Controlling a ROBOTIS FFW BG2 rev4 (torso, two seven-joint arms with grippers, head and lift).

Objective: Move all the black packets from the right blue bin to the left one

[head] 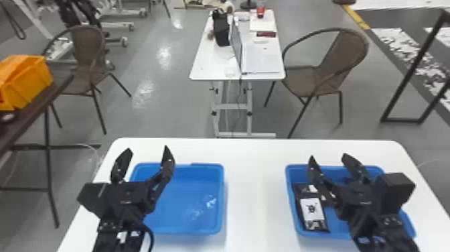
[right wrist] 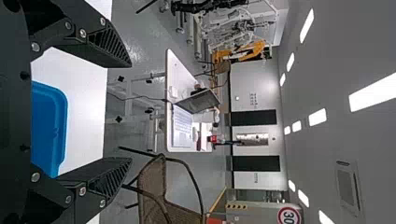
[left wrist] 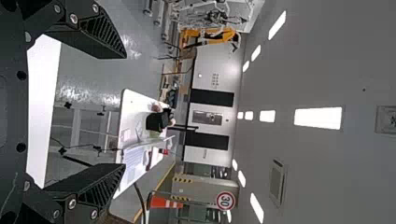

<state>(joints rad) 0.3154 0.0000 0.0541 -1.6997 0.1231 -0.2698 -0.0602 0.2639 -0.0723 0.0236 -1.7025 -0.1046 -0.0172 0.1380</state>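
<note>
In the head view my left gripper [head: 144,161] stands open above the left blue bin [head: 219,197], over its left side. My right gripper [head: 329,164] is open above the right blue bin [head: 291,214] with nothing between its fingers. Black packets lie along that bin's left side, one with a white label [head: 312,209] facing up; the right arm hides part of the bin. In the left wrist view the left gripper [left wrist: 125,112] has its fingers wide apart. The right wrist view has the right gripper [right wrist: 130,112] likewise spread, beside the right bin's edge [right wrist: 60,126].
Both bins stand on a white table [head: 256,187], with a strip of tabletop between them. Beyond it are a desk [head: 214,67] with a laptop [head: 261,58], and brown chairs [head: 345,50]. An orange crate [head: 26,80] rests on a dark table at the left.
</note>
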